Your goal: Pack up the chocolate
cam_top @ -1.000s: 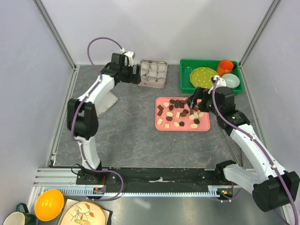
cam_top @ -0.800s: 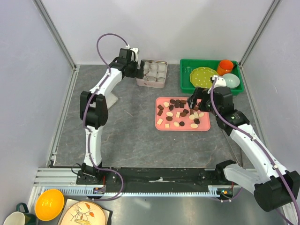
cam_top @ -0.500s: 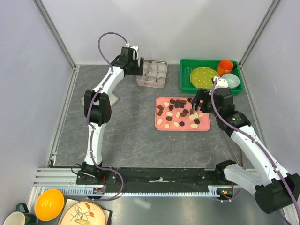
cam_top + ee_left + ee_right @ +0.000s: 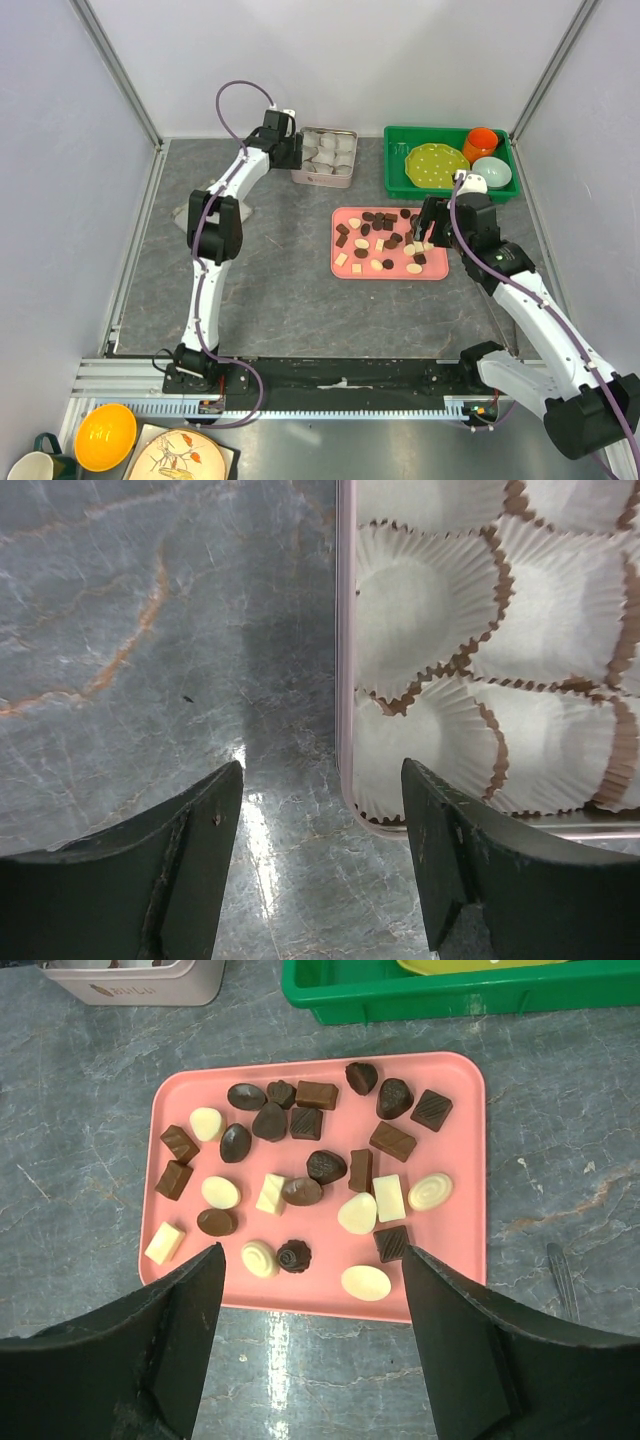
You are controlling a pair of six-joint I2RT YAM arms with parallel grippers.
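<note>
since a second ago the left arm's elbow has swung in toward the middle, and the right arm has edged slightly right. nearest, the right gripper (image 4: pixel 312 1260) hangs spread and empty above the flat pink plastic tray (image 4: pixel 462 1100). it points down at the chocolate (image 4: pixel 327 1166), small dark brown and cream-white pieces, all lying loose on that tray. to pick well, i'd choose an outlying piece, such as a cream oval at the near edge, and come straight down so the neighbours aren't knocked. farther off, the left arm reaches long. the left gripper (image 4: pixel 320 780) is spread and empty, straddling a side wall of the pale rectangular metal tin (image 4: pixel 345 680). the tin holds white crinkled paper cups (image 4: pixel 425 600), and those in view are unfilled.
</note>
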